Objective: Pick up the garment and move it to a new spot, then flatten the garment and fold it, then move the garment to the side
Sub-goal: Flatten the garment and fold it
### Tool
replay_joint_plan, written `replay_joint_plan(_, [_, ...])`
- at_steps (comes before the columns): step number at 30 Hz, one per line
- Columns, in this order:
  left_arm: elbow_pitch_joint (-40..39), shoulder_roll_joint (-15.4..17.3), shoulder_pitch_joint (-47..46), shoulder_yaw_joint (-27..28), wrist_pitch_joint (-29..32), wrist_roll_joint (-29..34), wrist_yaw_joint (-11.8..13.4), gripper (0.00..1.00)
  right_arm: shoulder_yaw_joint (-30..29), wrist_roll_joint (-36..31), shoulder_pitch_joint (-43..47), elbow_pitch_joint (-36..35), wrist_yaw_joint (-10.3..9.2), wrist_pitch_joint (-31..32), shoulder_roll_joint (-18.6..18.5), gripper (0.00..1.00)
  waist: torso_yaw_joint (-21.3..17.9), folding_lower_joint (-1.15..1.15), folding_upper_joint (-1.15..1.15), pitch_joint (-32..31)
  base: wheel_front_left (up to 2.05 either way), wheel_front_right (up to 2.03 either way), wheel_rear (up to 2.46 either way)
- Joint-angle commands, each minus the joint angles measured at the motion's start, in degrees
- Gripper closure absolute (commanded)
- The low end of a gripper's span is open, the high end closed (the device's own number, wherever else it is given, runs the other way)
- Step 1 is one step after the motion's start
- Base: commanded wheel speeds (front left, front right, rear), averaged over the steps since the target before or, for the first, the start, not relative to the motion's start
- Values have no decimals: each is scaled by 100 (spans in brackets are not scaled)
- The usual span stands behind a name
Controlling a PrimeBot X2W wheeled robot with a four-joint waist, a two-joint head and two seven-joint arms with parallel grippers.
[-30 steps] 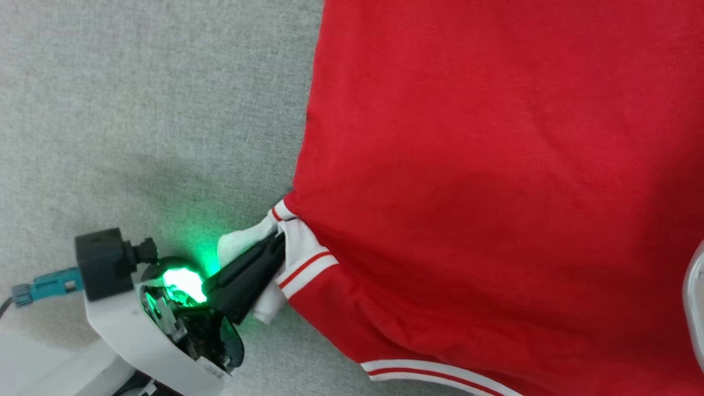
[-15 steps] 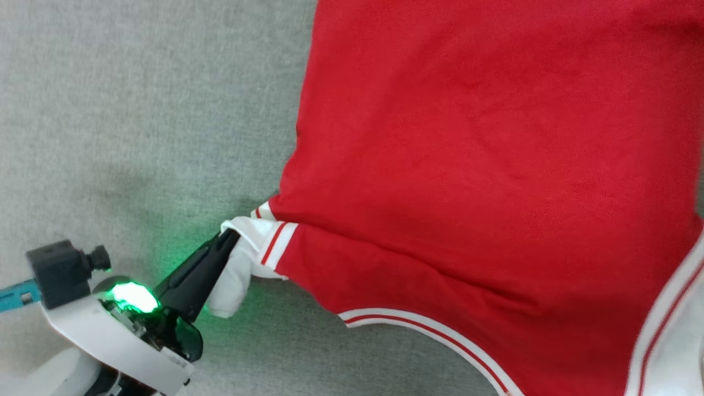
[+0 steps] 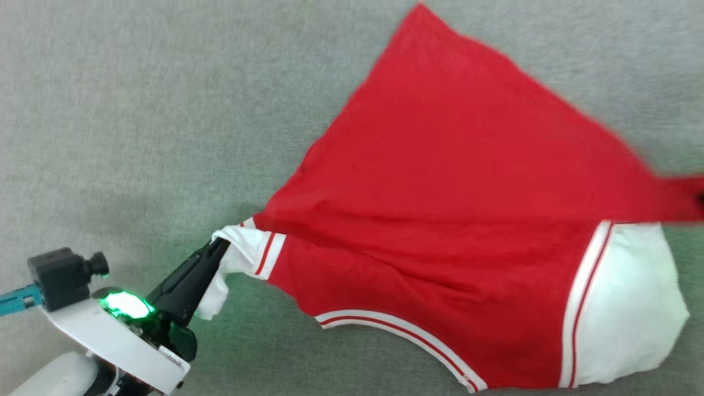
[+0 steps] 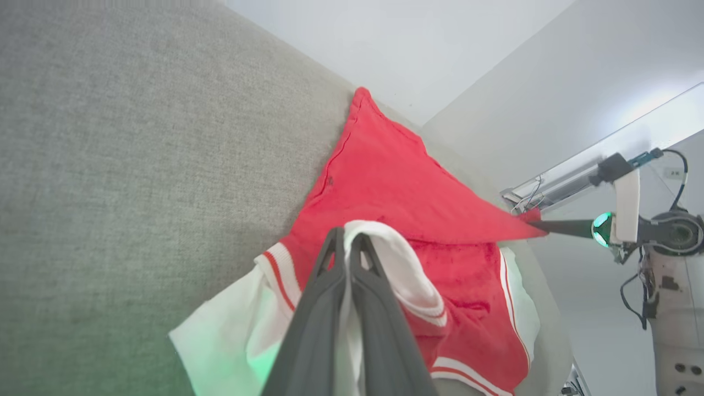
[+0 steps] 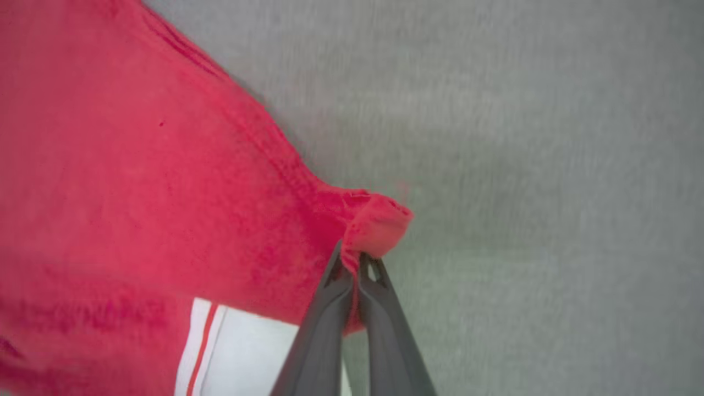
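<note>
The garment [image 3: 440,192] spreads over the surface [image 3: 137,110], stretched between the two grippers. The left gripper [image 3: 216,246], at the near left, pinches a sleeve [image 3: 247,250] at the garment's left edge. The right gripper [image 5: 352,263] pinches a bunched corner at its right edge. The other sleeve [image 3: 627,302] sits at the near right, with the neckline [image 3: 396,329] between the sleeves on the near side. One corner points away from the robot.

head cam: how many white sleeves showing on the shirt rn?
2. The bunched sleeve at the left end of the garment, pinched in the left claw; the spread sleeve at lower right, no claw on it.
</note>
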Motion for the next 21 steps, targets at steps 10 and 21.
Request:
replay_joint_plan(10, [153,-89,93,95,6,71,14,100,242,372,2280,-1159,2,-133,665,100,-433,0,0,-445,0,0,0])
replay_joint_plan(21, [186,-121,219,150,6,139,14,100,772,589,3201,-776,2,-1375,813,62,-525,0,0,-513,0,0,0])
